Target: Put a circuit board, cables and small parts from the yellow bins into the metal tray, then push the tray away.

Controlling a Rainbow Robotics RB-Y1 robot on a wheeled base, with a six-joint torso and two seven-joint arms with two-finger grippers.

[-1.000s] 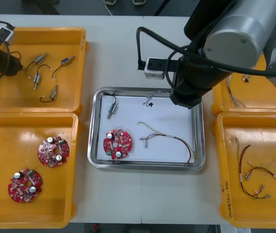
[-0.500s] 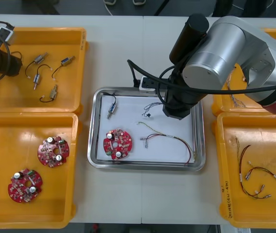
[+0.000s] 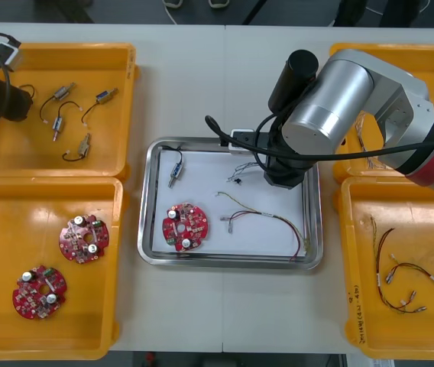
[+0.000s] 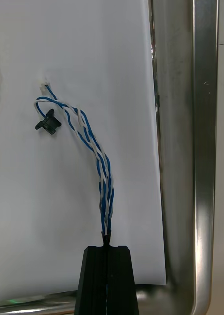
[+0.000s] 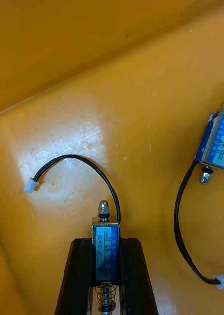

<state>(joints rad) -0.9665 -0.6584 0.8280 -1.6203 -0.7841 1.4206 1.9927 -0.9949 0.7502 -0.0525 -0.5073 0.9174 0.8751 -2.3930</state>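
Note:
My right gripper point(image 4: 107, 246) is shut on one end of a twisted blue and white cable point(image 4: 92, 142). The cable trails away from the fingers over the white inside of the metal tray point(image 4: 203, 147), close to its rim. From the front, the right arm covers the tray's point(image 3: 150, 199) back right corner, with the cable point(image 3: 240, 167) showing beside it. My left gripper point(image 5: 106, 246) is shut on a small metal part point(image 5: 106, 253) with a blue label and a black lead, low in the back left yellow bin point(image 3: 118, 53).
The tray also holds a red circuit board point(image 3: 185, 225), a small metal part point(image 3: 176, 172) and a red and yellow cable point(image 3: 267, 218). Two more boards point(image 3: 83, 238) lie in the front left bin. Cables point(image 3: 408, 283) fill the right bins. Another small metal part point(image 5: 217, 142) lies near the left fingers.
The right arm has swung lower over the tray's back right, bringing the blue and white cable down onto the tray. The left arm stays in the back left bin.

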